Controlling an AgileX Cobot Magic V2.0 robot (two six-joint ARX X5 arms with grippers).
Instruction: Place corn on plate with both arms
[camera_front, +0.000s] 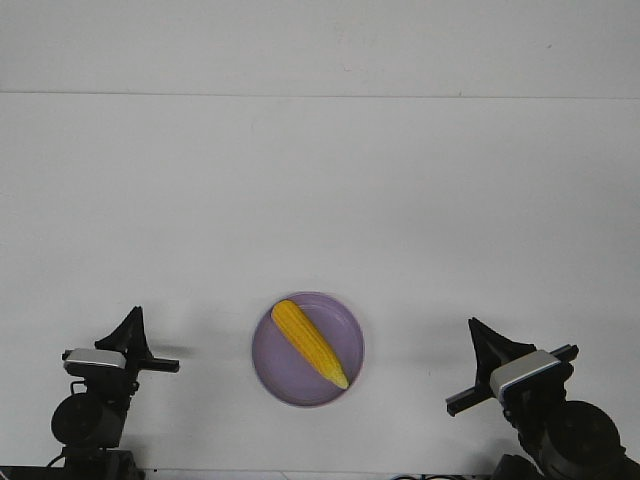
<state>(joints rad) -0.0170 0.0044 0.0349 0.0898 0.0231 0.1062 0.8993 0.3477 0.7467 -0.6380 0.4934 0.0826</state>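
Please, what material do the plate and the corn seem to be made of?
The plate: probably plastic, because its lavender colour is even and matte, with no glaze shine. The corn: perhaps a plastic or rubber model, since the yellow looks very uniform, but real corn cannot be excluded.

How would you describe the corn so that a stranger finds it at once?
On the white table, look near the front edge, midway between the two grippers, for the round lavender plate. The corn lies diagonally on it: the only yellow-orange thing, tapering to a point.

There is one corn (308, 343) cob and one plate (275, 375), both between the two grippers. The left gripper (131, 322) has the pair off to its right, and the right gripper (480, 331) to its left.
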